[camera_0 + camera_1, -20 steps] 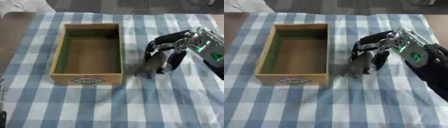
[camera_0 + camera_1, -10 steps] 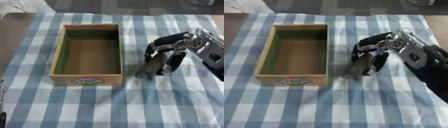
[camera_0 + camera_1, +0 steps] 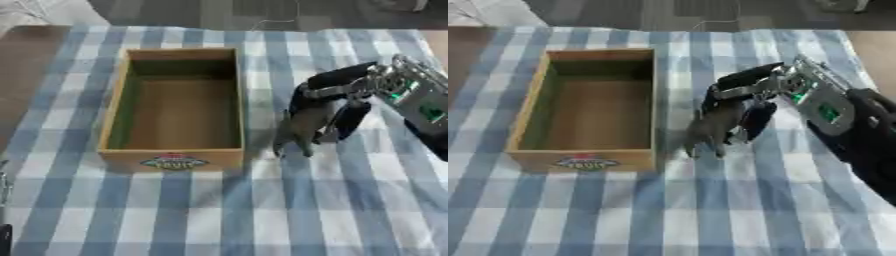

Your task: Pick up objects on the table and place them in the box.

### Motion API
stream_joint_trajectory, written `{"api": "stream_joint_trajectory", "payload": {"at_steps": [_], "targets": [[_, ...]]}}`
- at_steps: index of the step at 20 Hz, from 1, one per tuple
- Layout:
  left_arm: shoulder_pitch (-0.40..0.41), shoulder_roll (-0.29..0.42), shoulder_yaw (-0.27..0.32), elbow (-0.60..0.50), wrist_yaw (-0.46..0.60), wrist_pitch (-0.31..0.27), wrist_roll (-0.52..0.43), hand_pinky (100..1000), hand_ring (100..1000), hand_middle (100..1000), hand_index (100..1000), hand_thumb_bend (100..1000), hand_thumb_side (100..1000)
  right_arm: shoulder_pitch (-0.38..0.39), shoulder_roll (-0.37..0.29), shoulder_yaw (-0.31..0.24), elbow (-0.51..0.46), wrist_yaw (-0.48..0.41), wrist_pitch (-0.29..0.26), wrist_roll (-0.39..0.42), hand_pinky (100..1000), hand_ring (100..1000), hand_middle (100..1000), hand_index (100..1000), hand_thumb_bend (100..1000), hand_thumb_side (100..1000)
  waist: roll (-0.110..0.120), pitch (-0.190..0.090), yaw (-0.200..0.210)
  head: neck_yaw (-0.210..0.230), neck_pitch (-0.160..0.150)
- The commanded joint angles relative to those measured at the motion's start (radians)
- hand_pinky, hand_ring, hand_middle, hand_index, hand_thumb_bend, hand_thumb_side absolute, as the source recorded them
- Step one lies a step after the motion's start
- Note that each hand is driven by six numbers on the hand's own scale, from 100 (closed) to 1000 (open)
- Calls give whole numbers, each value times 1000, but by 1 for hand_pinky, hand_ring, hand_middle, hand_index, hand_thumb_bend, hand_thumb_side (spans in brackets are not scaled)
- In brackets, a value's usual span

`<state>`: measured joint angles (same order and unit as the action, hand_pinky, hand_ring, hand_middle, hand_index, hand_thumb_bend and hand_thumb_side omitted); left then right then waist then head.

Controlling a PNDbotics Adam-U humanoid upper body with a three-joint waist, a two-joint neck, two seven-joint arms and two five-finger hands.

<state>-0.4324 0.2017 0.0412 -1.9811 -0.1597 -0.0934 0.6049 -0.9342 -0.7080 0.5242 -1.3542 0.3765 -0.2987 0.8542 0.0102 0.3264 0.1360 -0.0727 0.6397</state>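
Note:
An open wooden box [image 3: 112,113] with a label on its front wall lies on the blue-and-white checked cloth, and its inside shows nothing. Just right of the box's near right corner is a small grey figure [image 3: 304,125], tilted, its lower end down at the cloth. My right hand [image 3: 346,90] comes in from the right and is shut on the figure's upper part, black fingers [image 3: 741,80] curled over it and the thumb below. A dark sliver at the lower left corner is my left hand [image 3: 4,241]; little of it shows.
The checked cloth [image 3: 262,210] covers the table, with bare brown tabletop [image 3: 26,65] at the far left. My right forearm [image 3: 859,135], with a green-lit panel, crosses the right side. A thin cable [image 3: 262,22] lies beyond the cloth's far edge.
Hardly anything differs. My right hand stays shut on the grey figure in the same spot beside the box, and the box has not moved.

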Motion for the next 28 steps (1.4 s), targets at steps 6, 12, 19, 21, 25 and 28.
{"api": "stream_joint_trajectory", "payload": {"at_steps": [6, 12, 19, 21, 25, 28], "targets": [[-9, 9, 0, -19, 4, 0, -5, 825, 837, 782, 722, 100, 626, -30, -27, -34, -57, -6, -9, 2, 786, 833, 460, 595, 100, 100, -1, -25, -3, 1, -12], [-9, 11, 0, -19, 3, -1, -6, 825, 837, 782, 723, 100, 626, -65, -34, -54, -100, 16, 9, -17, 799, 837, 458, 585, 100, 100, -2, -32, -4, 3, -9], [-7, 14, -2, -19, 3, -1, -8, 825, 836, 782, 724, 100, 625, -162, 4, -68, -94, 35, 23, 4, 806, 840, 454, 577, 100, 100, -7, -43, -2, -2, -1], [-6, 15, -2, -19, 3, -1, -9, 825, 836, 782, 724, 100, 625, -193, 22, -68, -79, 41, 26, 17, 809, 842, 458, 577, 100, 100, -9, -45, 0, -3, 1], [-6, 16, -3, -19, 4, -1, -10, 825, 836, 782, 724, 100, 625, -230, 48, -67, -46, 53, 20, 35, 809, 842, 459, 577, 100, 100, -11, -47, 3, -4, 3], [-6, 16, -3, -19, 4, -1, -10, 825, 836, 782, 724, 100, 625, -233, 50, -68, -39, 56, 16, 36, 809, 842, 459, 577, 100, 100, -11, -47, 3, -4, 3]]}}
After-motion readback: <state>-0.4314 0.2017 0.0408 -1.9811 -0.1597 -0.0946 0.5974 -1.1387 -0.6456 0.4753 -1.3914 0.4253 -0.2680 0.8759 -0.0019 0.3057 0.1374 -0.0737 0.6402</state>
